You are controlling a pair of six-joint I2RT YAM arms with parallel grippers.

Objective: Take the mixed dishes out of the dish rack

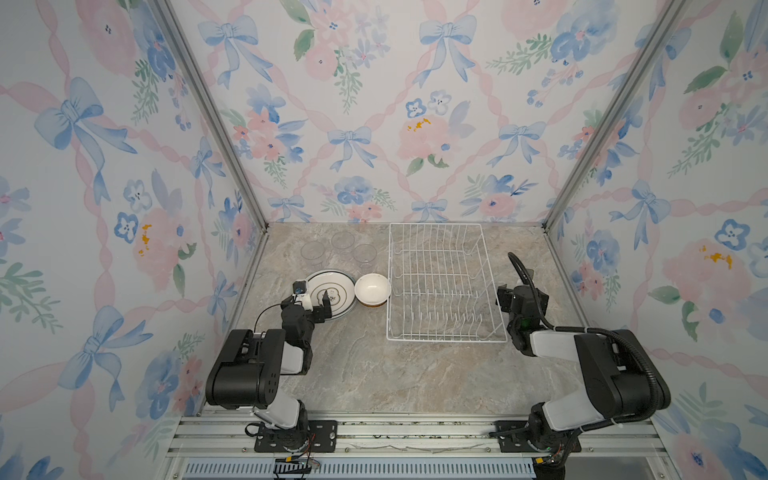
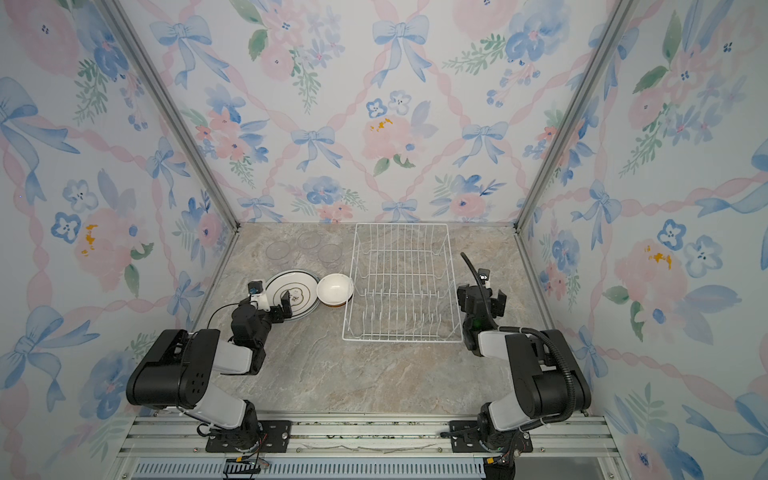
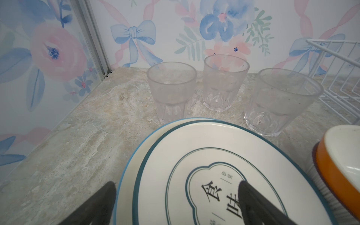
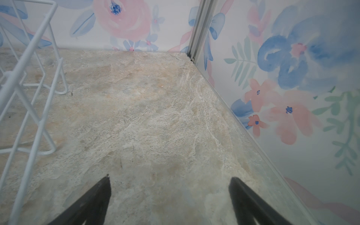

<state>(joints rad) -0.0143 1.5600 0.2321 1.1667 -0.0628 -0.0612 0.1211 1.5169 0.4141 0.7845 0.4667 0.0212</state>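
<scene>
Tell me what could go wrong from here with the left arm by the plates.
1. The left gripper hangs open astride the rim of the stacked plates; pulling away, a finger might catch that rim and drag the stack.
2. The orange bowl sits right beside the plates, near the dish rack; a shoved plate could knock it.
3. Three tumblers stand just behind the plates; a forward sweep may topple one.
</scene>
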